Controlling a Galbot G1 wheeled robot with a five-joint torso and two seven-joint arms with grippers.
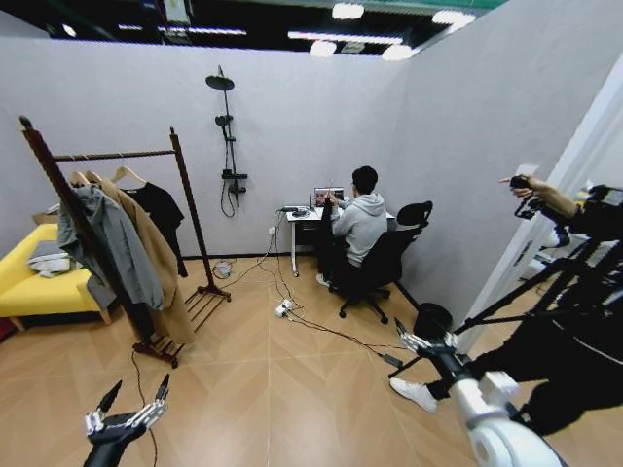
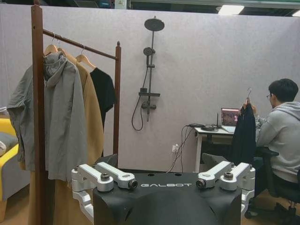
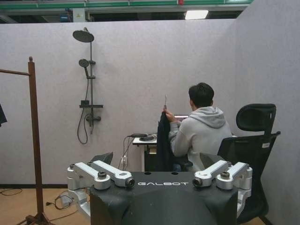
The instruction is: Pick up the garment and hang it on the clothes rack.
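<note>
The garment [image 2: 243, 138], a long black jacket on a silver-hooked hanger, hangs from the hand of a person seated at the far desk [image 1: 297, 214]; it is also visible as the dark garment [image 3: 163, 145] beside that person. The clothes rack [image 1: 112, 156] stands at the left, its dark wooden post [image 2: 37, 117] close in the left wrist view and another post [image 3: 33, 140] in the right wrist view. It carries a grey hooded jacket [image 1: 109, 243], a tan coat [image 1: 156, 263] and a black top [image 1: 161, 209]. My left gripper [image 1: 131, 401] is open and low at the front left. My right gripper [image 1: 425, 342] is open at the front right. Both are empty and far from the garment.
A yellow sofa [image 1: 29, 282] sits behind the rack. Cables and a power strip [image 1: 283, 308] cross the floor toward the desk. An office chair [image 1: 384, 263], a black bin [image 1: 431, 319] and a tripod with a person's leg [image 1: 545, 331] crowd the right. A shower fixture [image 1: 229, 146] hangs on the back wall.
</note>
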